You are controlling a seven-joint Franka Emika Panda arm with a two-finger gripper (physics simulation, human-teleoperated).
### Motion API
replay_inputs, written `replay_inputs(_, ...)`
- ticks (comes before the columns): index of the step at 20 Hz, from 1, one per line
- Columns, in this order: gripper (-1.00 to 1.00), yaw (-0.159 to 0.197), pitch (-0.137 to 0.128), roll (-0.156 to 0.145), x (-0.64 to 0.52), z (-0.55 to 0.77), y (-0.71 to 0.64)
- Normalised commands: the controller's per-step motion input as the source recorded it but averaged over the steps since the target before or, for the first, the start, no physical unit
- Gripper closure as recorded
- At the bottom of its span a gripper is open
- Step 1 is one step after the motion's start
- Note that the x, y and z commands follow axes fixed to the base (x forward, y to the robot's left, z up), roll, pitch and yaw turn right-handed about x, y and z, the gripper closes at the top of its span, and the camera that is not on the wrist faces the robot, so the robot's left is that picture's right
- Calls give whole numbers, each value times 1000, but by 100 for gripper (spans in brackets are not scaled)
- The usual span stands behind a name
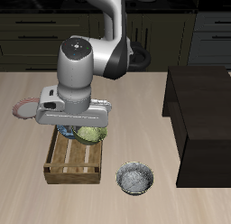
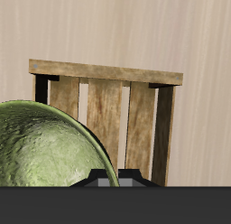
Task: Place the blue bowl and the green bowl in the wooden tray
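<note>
Gripper (image 1: 87,128): carried low over the back end of the wooden tray (image 1: 70,167), its fingers hidden beneath the arm's wrist in the exterior view but their tips showing at the bottom of the wrist view, by the green bowl's rim; the spread of the jaws cannot be read directly. Green bowl (image 1: 93,135): seen just under the gripper body at the tray's far rim, and in the wrist view (image 2: 45,146) it looms close against the camera with the tray's slats (image 2: 106,119) behind it, so it is judged to be pinched by its rim and held clear of the wood, though contact itself is not shown. Blue bowl (image 1: 66,132): only a sliver of blue is seen beside the green bowl under the gripper, apparently already at the tray's back end; whether it rests fully inside cannot be told. Grey speckled bowl (image 1: 135,179): on the table beside the tray, near the front edge, not part of the task. Plate (image 1: 25,108): partly hidden behind the arm. Step in hand, as judged: lowering bowl 2 of 2 into the tray. It should be brought down over open slats, kept off the side walls and off the blue bowl, held level, and released only once it is seated.
</note>
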Motion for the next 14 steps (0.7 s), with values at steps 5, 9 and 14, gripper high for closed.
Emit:
replay_inputs(5,100,5,5,-20,33,-242,-50)
replay_inputs(9,100,26,-12,-41,7,-201,-104)
replay_inputs(14,100,30,-13,-39,-1,-159,-106)
